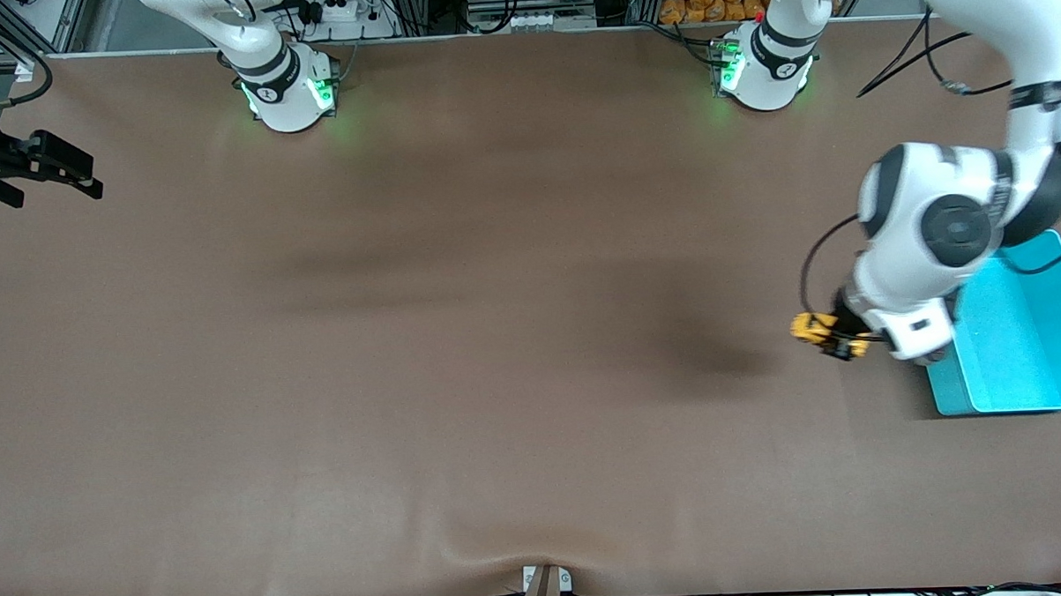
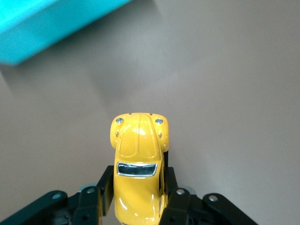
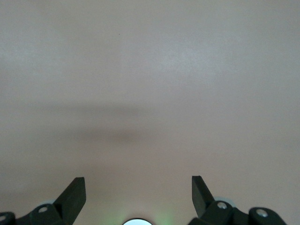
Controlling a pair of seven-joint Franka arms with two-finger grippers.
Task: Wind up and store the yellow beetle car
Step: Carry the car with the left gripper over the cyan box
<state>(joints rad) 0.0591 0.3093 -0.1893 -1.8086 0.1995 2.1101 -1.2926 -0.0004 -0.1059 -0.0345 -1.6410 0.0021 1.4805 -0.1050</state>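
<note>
The yellow beetle car (image 1: 818, 330) is held by my left gripper (image 1: 841, 338), which is shut on its sides over the brown table mat beside the teal bin (image 1: 1039, 333). In the left wrist view the car (image 2: 138, 164) points away from the wrist, with black fingers (image 2: 105, 185) pressed on both its flanks, and a corner of the bin (image 2: 42, 28) shows close by. My right gripper (image 1: 45, 169) waits open and empty at the right arm's end of the table; in the right wrist view its fingers (image 3: 75, 194) stand wide apart over bare mat.
The brown mat (image 1: 496, 334) covers the whole table. The two arm bases (image 1: 289, 86) stand along the edge farthest from the front camera. A small clamp (image 1: 545, 584) sits at the mat's nearest edge.
</note>
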